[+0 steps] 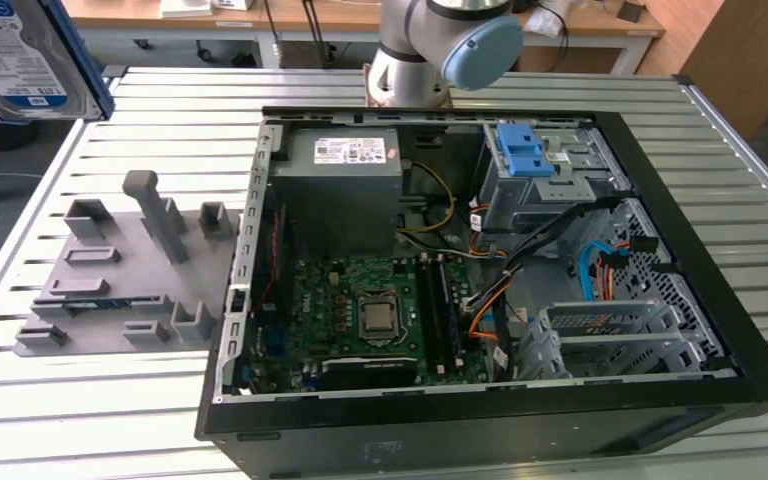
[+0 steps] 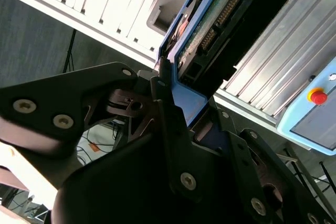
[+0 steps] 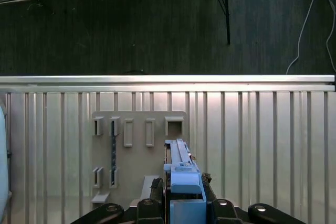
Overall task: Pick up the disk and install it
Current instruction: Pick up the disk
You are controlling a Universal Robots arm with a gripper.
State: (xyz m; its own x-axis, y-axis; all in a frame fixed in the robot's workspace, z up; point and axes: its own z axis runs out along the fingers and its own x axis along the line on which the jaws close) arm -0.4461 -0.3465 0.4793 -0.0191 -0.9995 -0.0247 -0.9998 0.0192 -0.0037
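Note:
The disk (image 1: 11, 60) hangs high at the exterior view's upper left, close to the camera, its white-and-blue label and blue bracket showing. In the first wrist view the disk (image 3: 181, 166) is edge-on, its blue tab between the black fingers (image 3: 155, 190) of my gripper (image 3: 184, 198), above the grey holder plate. In the second wrist view my gripper (image 2: 181, 111) is shut on the blue bracket of the disk (image 2: 210, 24), whose green circuit board faces the camera.
A grey slotted holder plate (image 1: 117, 290) lies on the slatted metal table (image 1: 131, 420), left of the open computer case (image 1: 231, 330). Inside are a power-supply box (image 1: 337, 190), a motherboard (image 1: 357, 315) and a metal cage with blue clips (image 1: 538, 160). The arm's base (image 1: 424, 50) stands behind the case.

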